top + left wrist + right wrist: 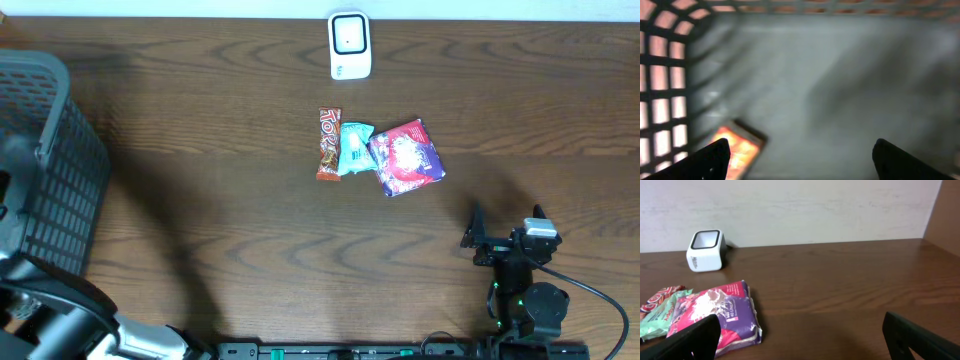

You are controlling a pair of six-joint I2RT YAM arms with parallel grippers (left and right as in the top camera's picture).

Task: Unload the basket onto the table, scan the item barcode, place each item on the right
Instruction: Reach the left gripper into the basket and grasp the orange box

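Basket (60, 150) duty on the left side: the left gripper (800, 155) hangs inside it, fingers spread wide and holding nothing. Below them an orange packet (737, 150) lies flat on the basket floor, near the lattice wall. It's blurred, so I can't read the label.

Over on the right, the right gripper (800, 330) sits low near the table's front edge. Its fingers are spread just as wide and hold nothing.

Three items wait mid-table (200, 120), side by side and touching or overlapping: a Toro bar (328, 143), a teal packet (354, 148) and a purple pouch (406, 157). The white scanner (349, 45) stands beyond them at the far edge, well apart from both grippers.

My read is that this is the gap between items. One packet looks to be in the basket, and nothing is in hand for the scanner.

The next move calls for a pick from that cluster. The purple pouch lies nearest the right gripper, so that arm looks best placed. The pouch is flat and crinkly, so the fingers would need to come down over an edge and pinch it without dragging the teal packet along. No barcode shows on any visible face, so the item would probably need turning before it faces the scanner's window.
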